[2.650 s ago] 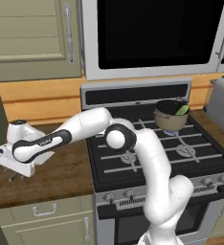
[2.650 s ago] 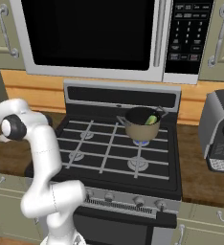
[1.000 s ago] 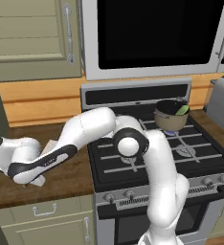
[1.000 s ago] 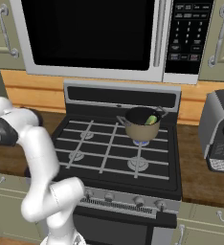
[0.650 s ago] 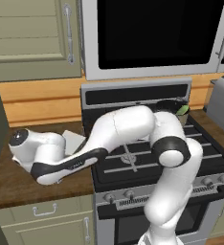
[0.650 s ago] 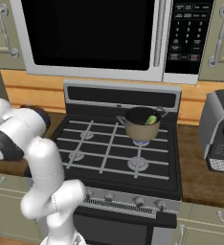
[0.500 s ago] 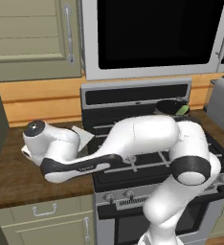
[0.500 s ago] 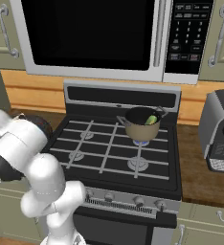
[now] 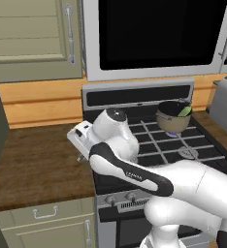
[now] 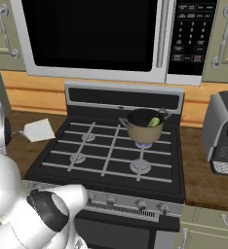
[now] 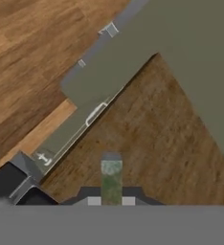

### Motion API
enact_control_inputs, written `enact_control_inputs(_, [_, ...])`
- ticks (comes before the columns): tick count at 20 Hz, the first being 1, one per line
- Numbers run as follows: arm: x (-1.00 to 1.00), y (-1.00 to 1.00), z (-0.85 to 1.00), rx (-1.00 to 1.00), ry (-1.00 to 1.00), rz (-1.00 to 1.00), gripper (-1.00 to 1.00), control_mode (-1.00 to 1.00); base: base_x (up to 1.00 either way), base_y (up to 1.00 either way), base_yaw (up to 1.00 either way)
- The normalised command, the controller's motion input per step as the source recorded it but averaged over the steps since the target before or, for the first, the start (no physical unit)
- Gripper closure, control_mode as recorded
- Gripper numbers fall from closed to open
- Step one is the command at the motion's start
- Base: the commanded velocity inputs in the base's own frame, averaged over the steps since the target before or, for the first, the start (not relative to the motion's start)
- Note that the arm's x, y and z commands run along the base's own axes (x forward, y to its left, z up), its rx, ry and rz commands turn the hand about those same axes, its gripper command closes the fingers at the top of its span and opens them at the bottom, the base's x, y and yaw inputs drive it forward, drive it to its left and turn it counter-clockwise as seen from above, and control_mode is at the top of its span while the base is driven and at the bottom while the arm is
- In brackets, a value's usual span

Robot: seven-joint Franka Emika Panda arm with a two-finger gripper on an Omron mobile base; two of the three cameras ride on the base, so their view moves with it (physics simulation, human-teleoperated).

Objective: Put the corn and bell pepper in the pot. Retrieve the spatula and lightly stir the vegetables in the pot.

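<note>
The pot (image 10: 144,127) stands on the stove's back right burner, also seen from the left (image 9: 172,117). The corn (image 10: 154,121) leans inside it, its green end showing over the rim (image 9: 184,111). The bell pepper is hidden. The spatula (image 10: 37,130) hovers above the counter just left of the stove, its pale blade pointing toward the burners. My gripper (image 11: 111,201) is shut on the spatula's handle, which shows as a grey-green strip (image 11: 111,175) between the fingertips, over brown counter wood.
A coffee machine stands right of the stove; in the right base view it is a grey machine (image 10: 225,133). The microwave (image 10: 91,36) hangs over the burners. My folded arm (image 9: 135,169) bulks in front of the stove's left half.
My arm has swung from the far left of the counter toward the stove, folding up in front of it. The spatula has come with the hand. Pot and corn have not moved.
</note>
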Motion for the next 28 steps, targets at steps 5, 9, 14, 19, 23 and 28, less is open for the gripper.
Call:
enact_control_inputs(5, [0.02, -1.0, 0.43, 0.4, 0.0, -0.01, 1.0, -1.0, 0.0, 0.0, 0.0])
enact_control_inputs(9, [0.0, -1.0, 0.74, 0.33, 0.0, 0.0, 1.0, -1.0, 0.0, 0.0, 0.0])
enact_control_inputs(14, [0.01, -1.0, 0.81, 0.31, 0.0, 0.0, 1.0, -1.0, 0.0, 0.0, 0.0])
enact_control_inputs(19, [0.45, -1.0, 0.44, 0.36, 0.1, -0.04, 1.0, -1.0, 0.0, 0.0, 0.0])
enact_control_inputs(23, [0.56, -0.98, 0.19, 0.34, 0.15, -0.11, 1.0, -1.0, 0.0, 0.0, 0.0])
enact_control_inputs(28, [0.53, -0.99, 0.09, 0.28, 0.12, -0.32, 1.0, -1.0, 0.0, 0.0, 0.0])
